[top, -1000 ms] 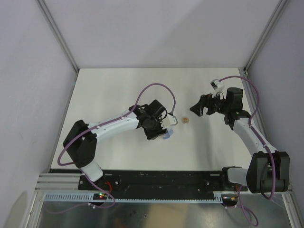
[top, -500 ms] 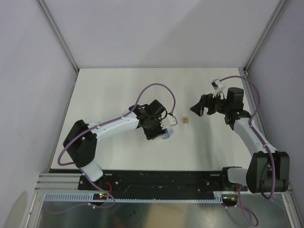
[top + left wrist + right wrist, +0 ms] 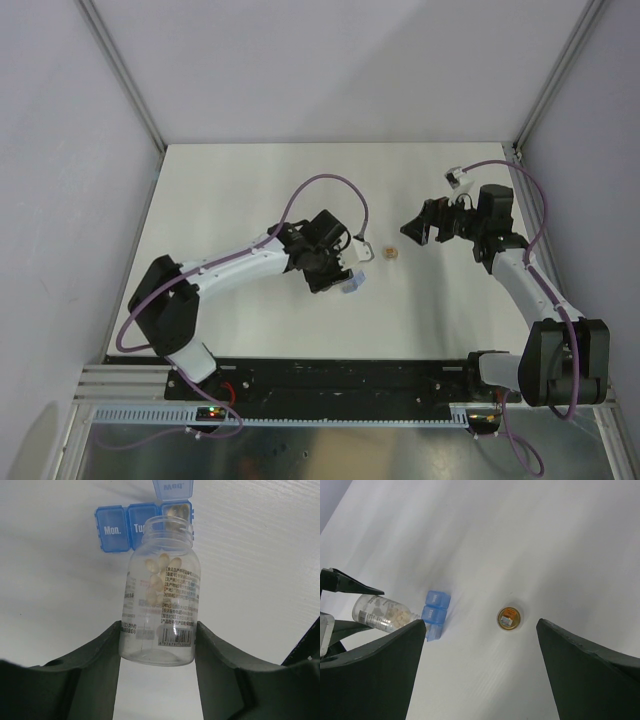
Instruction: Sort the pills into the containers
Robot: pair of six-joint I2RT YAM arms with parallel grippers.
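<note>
table (image 3: pixel 250 180): one, white, walled left, far and right.
left gripper (image 3: pixel 157 640): clamped on the bottle.
right gripper (image 3: pixel 480 650): fingers wide apart.
bottle (image 3: pixel 160 595): one, clear, tipped, mouth over the open end compartment.
containers (image 3: pixel 120 527): one blue strip of three, mid-table, well apart from every edge.
cap (image 3: pixel 510 618): one, between my grippers.
pills (image 3: pixel 161 572): several in the bottle.
</note>
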